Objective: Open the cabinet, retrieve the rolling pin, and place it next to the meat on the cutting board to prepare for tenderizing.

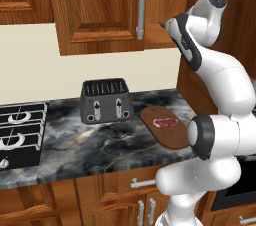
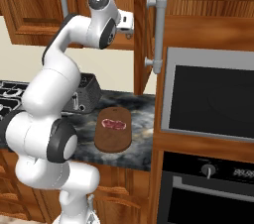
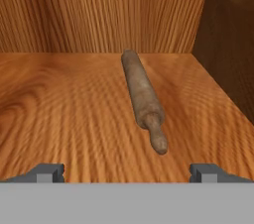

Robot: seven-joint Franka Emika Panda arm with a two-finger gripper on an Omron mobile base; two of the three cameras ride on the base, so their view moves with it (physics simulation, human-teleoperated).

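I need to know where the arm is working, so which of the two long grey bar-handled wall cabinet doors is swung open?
The right-hand reddish-brown raised-panel door, nearest the oven, stands edge-on, swung outward. The left door sits closed and flat.

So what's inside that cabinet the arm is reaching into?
In the cabinet, a wooden rolling pin lies on the shelf, ahead of the open gripper. The left part of the shelf is outside the hand view.

The cabinet [image 1: 100, 15] is reddish-brown wood with plain grain, its bar handles [image 2: 159, 29] matt grey metal; the rolling pin [image 3: 143, 96] is duller, rougher brown wood. The countertop [image 1: 100, 145] is glossy dark marble; the toaster [image 1: 106, 101] ridged black; the cutting board [image 2: 113, 130] smooth dark wood.
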